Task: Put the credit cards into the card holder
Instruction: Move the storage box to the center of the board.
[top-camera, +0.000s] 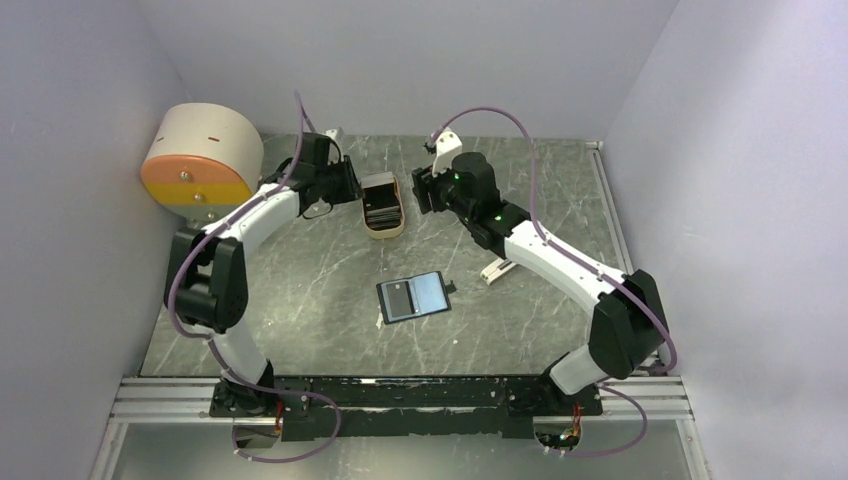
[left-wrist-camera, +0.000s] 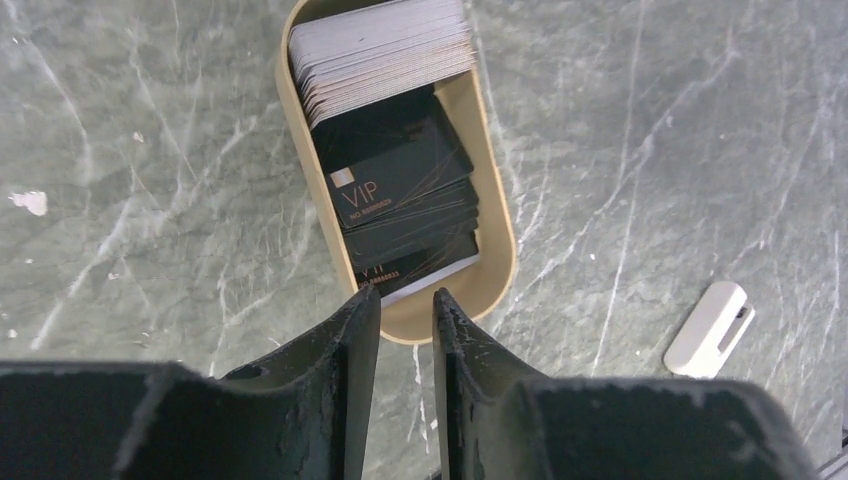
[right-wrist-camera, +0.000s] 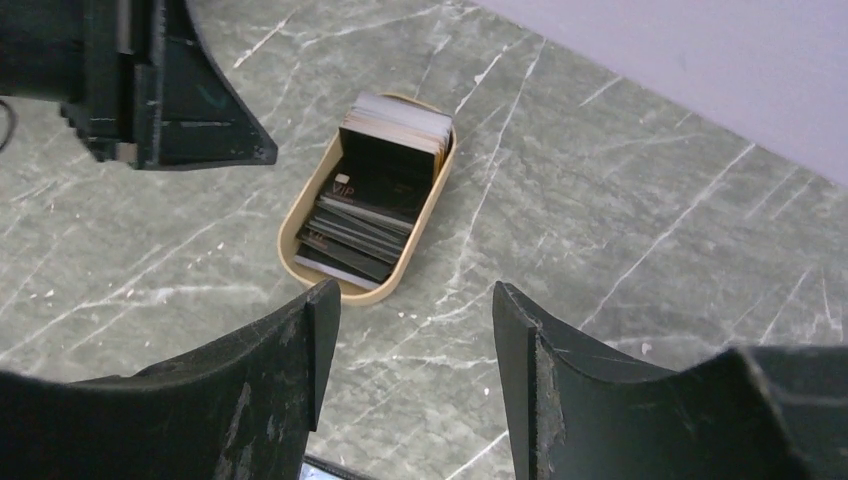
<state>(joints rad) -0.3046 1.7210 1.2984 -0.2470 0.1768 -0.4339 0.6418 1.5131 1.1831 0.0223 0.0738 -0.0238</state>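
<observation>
The credit cards (top-camera: 382, 207) lie stacked in a beige oblong tray (top-camera: 383, 232) at the back middle of the table. Dark "VIP" cards are on top (left-wrist-camera: 395, 180), with whitish ones behind; they also show in the right wrist view (right-wrist-camera: 365, 215). The card holder (top-camera: 413, 296) lies open and flat nearer the front, its blue-grey pockets facing up. My left gripper (top-camera: 355, 186) hovers at the tray's left end with its jaws a narrow gap apart and empty (left-wrist-camera: 405, 300). My right gripper (top-camera: 416, 190) is open and empty to the right of the tray (right-wrist-camera: 415, 295).
A big beige-and-orange round box (top-camera: 200, 155) stands at the back left. A small white clip-like piece (top-camera: 497, 270) lies right of the card holder and also shows in the left wrist view (left-wrist-camera: 708, 330). Grey walls close in three sides.
</observation>
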